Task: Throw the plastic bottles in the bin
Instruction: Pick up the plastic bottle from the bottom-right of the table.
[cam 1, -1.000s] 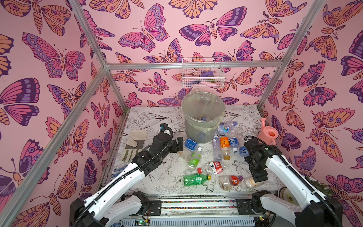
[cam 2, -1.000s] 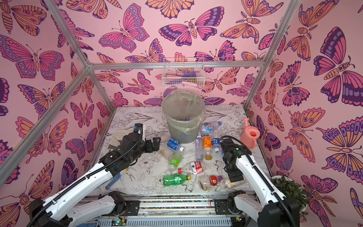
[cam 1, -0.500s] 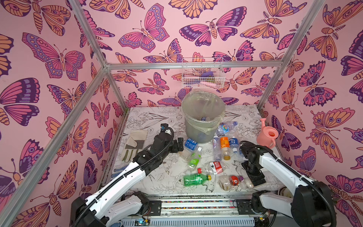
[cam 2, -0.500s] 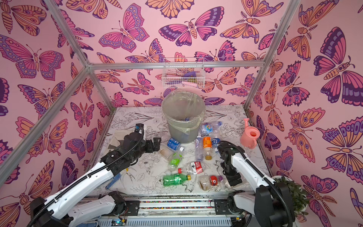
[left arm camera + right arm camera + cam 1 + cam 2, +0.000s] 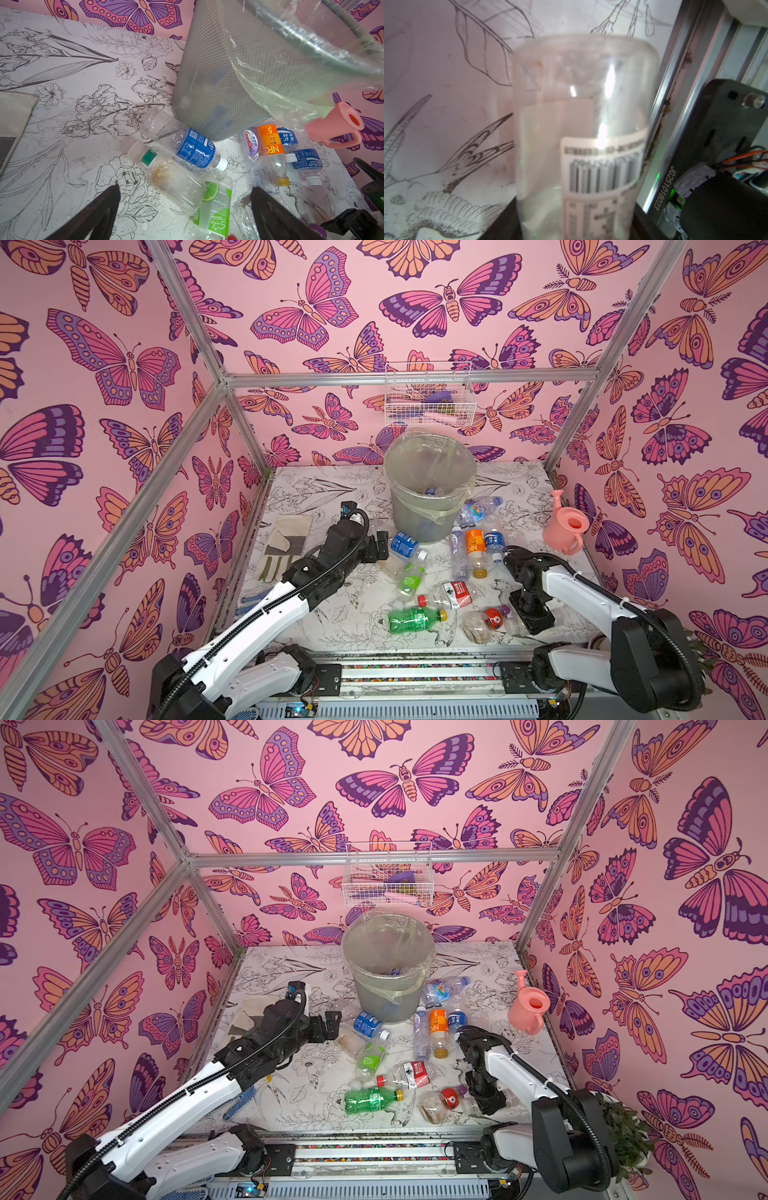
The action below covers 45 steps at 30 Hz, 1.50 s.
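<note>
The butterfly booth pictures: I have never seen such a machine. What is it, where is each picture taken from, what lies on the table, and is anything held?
Two white robot arms, each ending in a two-fingered gripper. Two pictures look down on the whole booth; the others come from a camera on each wrist. On the table lie plastic bottles, beside a grey bin, a pink watering can and a glove. The left gripper is open and empty. The right gripper straddles a clear bottle; whether it grips yet I cannot tell.
</note>
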Tool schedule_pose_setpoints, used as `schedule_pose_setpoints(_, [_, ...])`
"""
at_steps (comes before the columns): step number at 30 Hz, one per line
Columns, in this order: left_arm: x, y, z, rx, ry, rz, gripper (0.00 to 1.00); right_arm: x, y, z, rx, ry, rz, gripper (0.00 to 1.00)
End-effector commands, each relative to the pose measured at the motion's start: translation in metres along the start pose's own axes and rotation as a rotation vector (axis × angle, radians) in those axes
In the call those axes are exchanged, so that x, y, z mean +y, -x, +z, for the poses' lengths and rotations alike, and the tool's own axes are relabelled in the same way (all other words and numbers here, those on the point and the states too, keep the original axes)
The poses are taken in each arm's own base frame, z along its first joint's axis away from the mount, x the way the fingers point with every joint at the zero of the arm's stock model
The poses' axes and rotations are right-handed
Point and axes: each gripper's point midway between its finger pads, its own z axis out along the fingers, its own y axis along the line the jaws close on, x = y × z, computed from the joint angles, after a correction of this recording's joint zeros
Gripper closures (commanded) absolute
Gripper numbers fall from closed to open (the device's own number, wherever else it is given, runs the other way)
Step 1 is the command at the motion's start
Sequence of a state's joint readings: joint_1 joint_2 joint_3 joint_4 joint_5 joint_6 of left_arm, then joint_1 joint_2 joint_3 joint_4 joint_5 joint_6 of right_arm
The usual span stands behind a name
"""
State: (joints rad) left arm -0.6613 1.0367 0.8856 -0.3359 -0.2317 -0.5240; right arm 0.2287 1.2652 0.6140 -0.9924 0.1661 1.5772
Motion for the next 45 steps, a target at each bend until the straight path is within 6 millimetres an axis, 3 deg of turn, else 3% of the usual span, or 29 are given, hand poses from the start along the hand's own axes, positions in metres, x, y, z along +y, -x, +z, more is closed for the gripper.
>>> schedule_pose_setpoints(1, [-0.003,0.005,-0.001,-0.016,-0.012,0.011,0.00,0.005,0.002,0.003,-0.006,0.001,0.030,0.44])
schedule_pose_setpoints(8, [-0.001,0.003,-0.002,-0.018,-0.009,0.011,0.00,0.009,0.003,0.001,-0.010,-0.004,0.024,0.60])
schedule_pose_setpoints(20, [0.001,0.003,-0.004,-0.023,-0.005,0.015,0.00,0.008,0.012,-0.020,-0.044,0.045,0.041,0.99])
schedule_pose_setpoints(36, [0.002,0.005,-0.008,-0.036,-0.005,0.017,0.00,0.017,0.037,-0.073,-0.134,0.184,0.061,1.00])
schedule_pose_setpoints(45, [0.002,0.005,-0.007,-0.033,-0.004,0.017,0.00,0.056,0.057,-0.126,-0.235,0.401,-0.045,1.00])
